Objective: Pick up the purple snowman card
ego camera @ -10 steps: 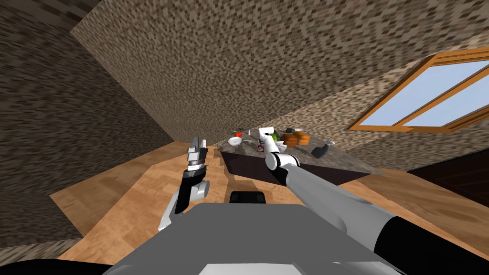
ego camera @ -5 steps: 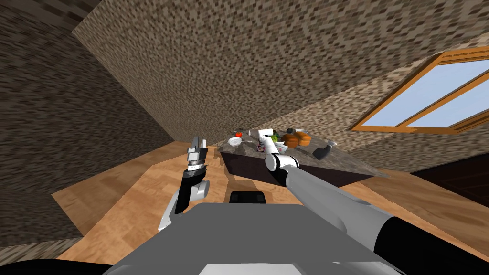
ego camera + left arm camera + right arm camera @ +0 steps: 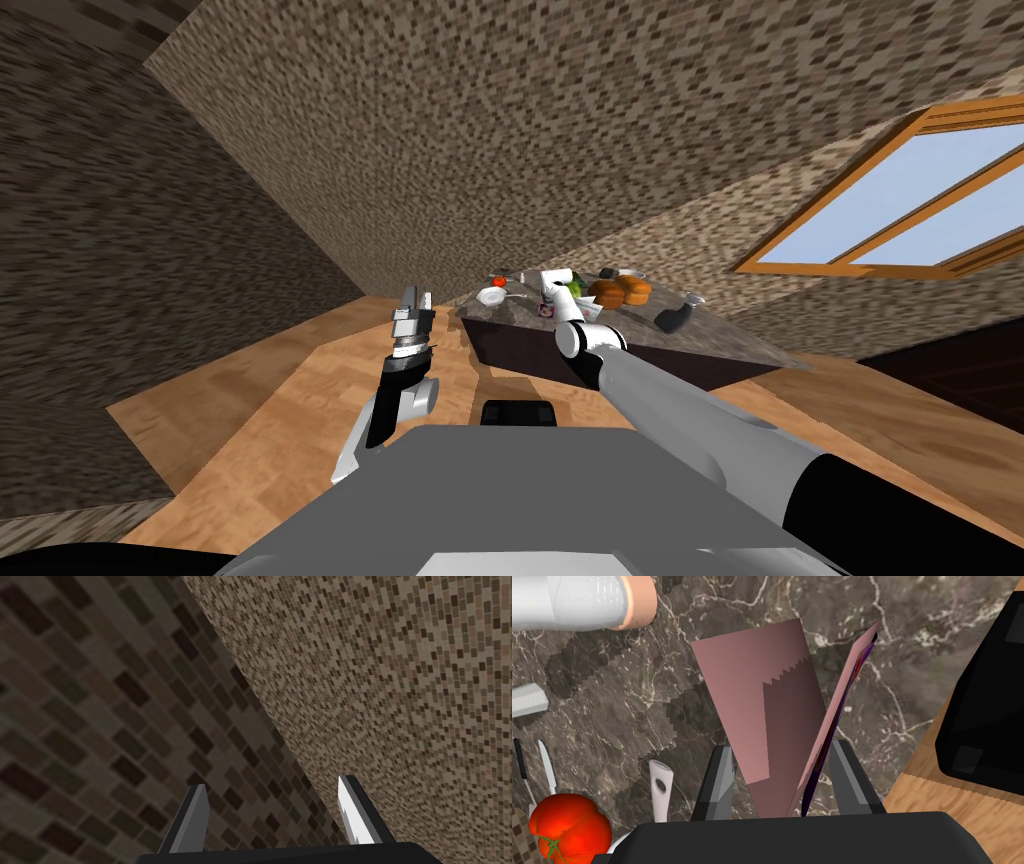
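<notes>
Nothing has visibly moved since a second ago: both arms and everything on the table sit where they were.

My right gripper (image 3: 783, 746) reaches over the near part of a table (image 3: 725, 348) with a dark marble top veined in white. Its two fingers (image 3: 723, 776) are drawn in against a folded card (image 3: 762, 701), one finger on each leaf. The card is pink inside, with a sliver of purple along the outer face of one leaf. Its fold sits by the gripper's body and the leaves spread away in a V. I cannot tell whether it touches the marble; its jagged shadow falls on the top beside it.

Near the card lie a red tomato (image 3: 567, 828), a white handle (image 3: 661, 791), a thin knife (image 3: 547, 761) and a white tube (image 3: 577, 601) with a peach end. Farther along the table sit some orange things (image 3: 620, 291).

My left gripper (image 3: 414, 297) hangs over the floor (image 3: 270, 400), to the left of the table, fingers spread with nothing between them.

The floor is warm wood planks. The walls (image 3: 450, 130) are small brown tiles, and a wood-framed window (image 3: 900, 210) shows pale blue on the right.
</notes>
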Tool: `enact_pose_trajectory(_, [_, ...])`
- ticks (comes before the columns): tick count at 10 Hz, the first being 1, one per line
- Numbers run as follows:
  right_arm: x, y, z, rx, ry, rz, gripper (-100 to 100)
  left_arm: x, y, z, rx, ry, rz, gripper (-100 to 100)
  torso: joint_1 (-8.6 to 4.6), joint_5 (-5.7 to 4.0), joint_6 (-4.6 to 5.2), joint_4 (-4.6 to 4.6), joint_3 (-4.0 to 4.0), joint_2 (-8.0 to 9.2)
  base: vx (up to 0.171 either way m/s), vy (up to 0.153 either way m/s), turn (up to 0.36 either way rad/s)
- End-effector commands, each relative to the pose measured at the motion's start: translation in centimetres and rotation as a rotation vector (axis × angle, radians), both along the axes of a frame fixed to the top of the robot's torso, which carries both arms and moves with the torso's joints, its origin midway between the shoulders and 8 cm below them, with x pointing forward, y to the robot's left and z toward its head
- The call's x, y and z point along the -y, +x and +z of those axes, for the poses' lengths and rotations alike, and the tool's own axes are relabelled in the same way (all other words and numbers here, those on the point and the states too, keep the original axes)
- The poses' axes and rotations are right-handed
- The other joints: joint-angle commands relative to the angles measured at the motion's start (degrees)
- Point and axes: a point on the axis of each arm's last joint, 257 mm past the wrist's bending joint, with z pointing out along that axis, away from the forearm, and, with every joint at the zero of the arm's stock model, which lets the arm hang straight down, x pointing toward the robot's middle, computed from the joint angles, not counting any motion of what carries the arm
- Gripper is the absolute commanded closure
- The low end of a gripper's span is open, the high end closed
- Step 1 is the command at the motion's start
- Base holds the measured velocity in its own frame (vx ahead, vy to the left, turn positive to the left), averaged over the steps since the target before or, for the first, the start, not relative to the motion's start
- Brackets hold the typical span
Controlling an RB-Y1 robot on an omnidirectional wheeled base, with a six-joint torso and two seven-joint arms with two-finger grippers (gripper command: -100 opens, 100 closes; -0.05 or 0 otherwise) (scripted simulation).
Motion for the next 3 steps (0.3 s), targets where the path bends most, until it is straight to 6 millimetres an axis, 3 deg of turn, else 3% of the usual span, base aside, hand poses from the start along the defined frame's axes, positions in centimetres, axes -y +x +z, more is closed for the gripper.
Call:
enact_pose_trajectory(1, [0.11, -0.01, 1.10, -0.003, 0.000, 0.002, 100, 0.00, 0.00, 0.00, 0.000, 0.000, 0.000, 0, 0.00, 0.00, 0.00, 0.00, 0.00, 0.00, -0.043, 0.024, -0.025])
enact_pose_trajectory(2, [0.07, 0.10, 0.76, 0.000, 0.000, 0.001, 100, 0.00, 0.00, 0.00, 0.000, 0.000, 0.000, 0, 0.06, 0.01, -0.01, 0.03, 0.05, 0.07, -0.016, 0.012, -0.008])
enact_pose_trajectory(3, [0.10, 0.08, 0.84, -0.001, 0.000, 0.001, 0, 0.00, 0.00, 0.00, 0.000, 0.000, 0.000, 0, 0.04, 0.01, -0.02, 0.00, 0.01, 0.02, 0.000, 0.000, 0.000])
